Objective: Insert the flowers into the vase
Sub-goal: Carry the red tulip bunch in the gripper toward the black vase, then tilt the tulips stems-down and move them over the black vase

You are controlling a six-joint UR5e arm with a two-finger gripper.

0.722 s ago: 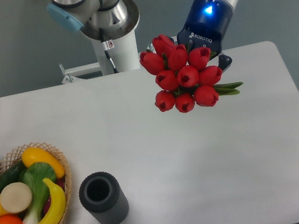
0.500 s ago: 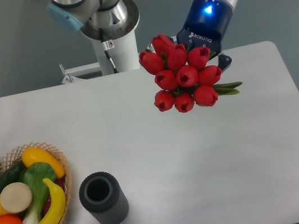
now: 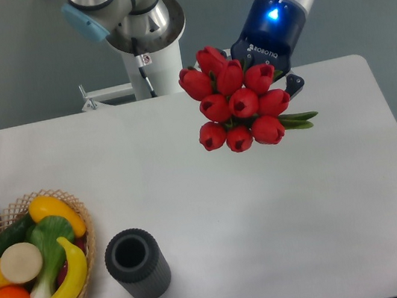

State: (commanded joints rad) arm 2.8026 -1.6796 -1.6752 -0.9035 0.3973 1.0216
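The gripper (image 3: 282, 83) is closed on the flowers (image 3: 235, 101), gripping the bunch behind the blooms; I cannot see the fingertips themselves, since the red heads hide most of them, but one dark finger shows at the right of the bunch and the bouquet hangs clear of the table (image 3: 268, 206), so I judge the hold to be secure. The blooms face the camera and a green leaf tip sticks out to the right.

Change over the last fraction of a second: the bunch has shifted slightly left in the view, and the wrist has moved with it. Nothing else has moved. I read this as the start of the carry phase toward the vase (image 3: 137, 264), not yet an approach to its mouth.

The vase stands upright near the front left of the table, mouth open and unobstructed, just beside the wicker basket (image 3: 72, 207) of fruit and vegetables. The flowers are well apart from it, above the far right half of the table.

Requirement for the next move: travel left and toward the front edge, then turn the stems downward over the mouth. Caution: the bunch is wider than the vase, so only the stems can enter, and the basket sits close enough to be brushed.
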